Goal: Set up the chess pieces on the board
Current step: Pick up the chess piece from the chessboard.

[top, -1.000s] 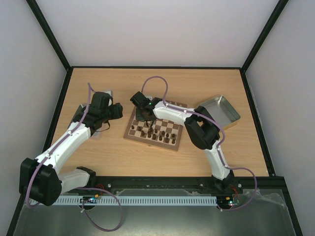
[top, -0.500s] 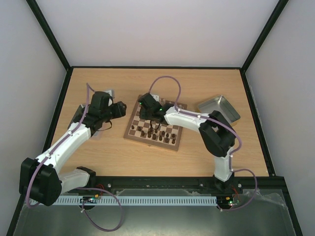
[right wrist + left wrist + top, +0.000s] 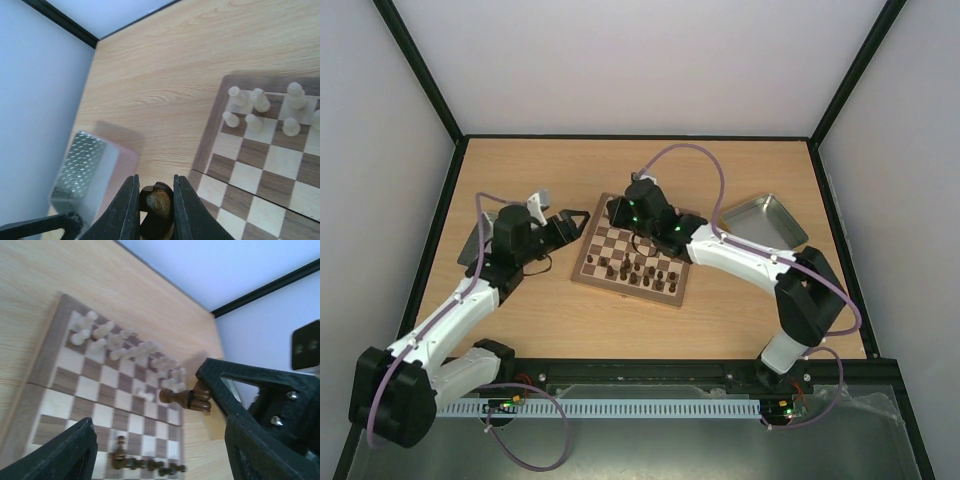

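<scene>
1. Chessboard [image 3: 607,241], a square wooden one checkered tan and dark brown with a brown rim, lies flat on the pale wooden table [image 3: 620,170]. From above, the right arm hides its far rows.
2. Right of the board and apart from it stands a rectangular grey metal tray [image 3: 766,221], in plain view.
3. Left of the board, a second grey metal tray with a dimpled floor [image 3: 82,167] is mostly covered by the left arm from above. It is cut off in the right wrist view, and what it holds cannot be made out.
4. Left gripper [image 3: 580,222] hangs just off the board's left edge, pointing across it, its fingers spread wide apart.
5. Right gripper [image 3: 156,187] hovers over the table just off the board's left edge, near its far corner. Its fingers are pressed on a dark brown turned chessman [image 3: 156,205], whose lower part the frame cuts off.
6. On the board, small cream chessmen [image 3: 125,342] crowd the far rows, blurred in the left wrist view. Dark brown chessmen [image 3: 640,272] stand on the near rows, too small to tell their kinds.
7. The right gripper's dark brown chessman [image 3: 182,398] lies level above the board, its base clear of the left fingers.
</scene>
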You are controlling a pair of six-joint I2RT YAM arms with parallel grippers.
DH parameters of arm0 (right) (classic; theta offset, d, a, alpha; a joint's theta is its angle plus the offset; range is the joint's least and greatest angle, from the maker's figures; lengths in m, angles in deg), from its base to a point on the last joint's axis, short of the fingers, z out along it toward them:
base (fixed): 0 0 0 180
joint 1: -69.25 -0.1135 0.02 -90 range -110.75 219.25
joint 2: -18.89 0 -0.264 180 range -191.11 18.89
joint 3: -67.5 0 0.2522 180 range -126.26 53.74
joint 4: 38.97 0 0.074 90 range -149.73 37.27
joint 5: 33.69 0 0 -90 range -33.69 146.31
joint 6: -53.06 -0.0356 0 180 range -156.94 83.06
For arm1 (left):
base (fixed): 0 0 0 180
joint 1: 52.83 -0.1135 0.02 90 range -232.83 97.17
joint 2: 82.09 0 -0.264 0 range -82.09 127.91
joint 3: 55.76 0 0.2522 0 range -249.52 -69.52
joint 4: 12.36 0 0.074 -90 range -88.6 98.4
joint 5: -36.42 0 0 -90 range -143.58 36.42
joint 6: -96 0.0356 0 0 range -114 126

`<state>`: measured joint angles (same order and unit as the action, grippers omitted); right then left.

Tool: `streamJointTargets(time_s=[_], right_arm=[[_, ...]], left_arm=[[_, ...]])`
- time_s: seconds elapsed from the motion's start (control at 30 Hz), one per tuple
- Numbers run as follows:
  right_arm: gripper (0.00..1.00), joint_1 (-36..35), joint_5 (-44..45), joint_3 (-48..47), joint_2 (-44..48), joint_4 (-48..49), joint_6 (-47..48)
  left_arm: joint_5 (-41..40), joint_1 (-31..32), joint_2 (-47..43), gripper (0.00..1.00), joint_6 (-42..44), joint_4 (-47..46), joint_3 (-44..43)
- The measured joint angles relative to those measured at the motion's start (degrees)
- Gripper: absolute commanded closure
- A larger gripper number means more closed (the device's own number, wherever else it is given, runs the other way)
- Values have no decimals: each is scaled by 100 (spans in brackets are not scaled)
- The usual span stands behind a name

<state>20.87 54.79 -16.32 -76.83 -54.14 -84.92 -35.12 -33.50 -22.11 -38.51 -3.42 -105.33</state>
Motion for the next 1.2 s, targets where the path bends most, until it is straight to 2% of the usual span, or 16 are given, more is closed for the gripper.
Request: streamJointTargets(time_s=[0.23, 0.57, 0.67, 0.83, 1.03, 1.2], right_arm=[[87, 0, -407, 337, 739, 463, -315], [87, 0, -1047, 761, 1399, 1250, -957], [87, 0, -1209, 866, 1486, 1440, -1115], [87, 0, -1449, 986, 1537, 1744, -1305], [87, 0, -1690, 1060, 1537, 2000, -1488], [87, 0, -1786, 1069, 1537, 2133, -1547]], left_arm=[[492, 0, -549, 21, -1974, -1259, 479], [946, 35, -358, 16, -5696, -2914, 782], [981, 111, -216, 17, -6457, -3139, 850], [984, 297, -74, 24, -7156, -3519, 852], [984, 428, 254, 44, -7427, -3987, 850], [979, 468, 334, 57, -7471, -4103, 852]])
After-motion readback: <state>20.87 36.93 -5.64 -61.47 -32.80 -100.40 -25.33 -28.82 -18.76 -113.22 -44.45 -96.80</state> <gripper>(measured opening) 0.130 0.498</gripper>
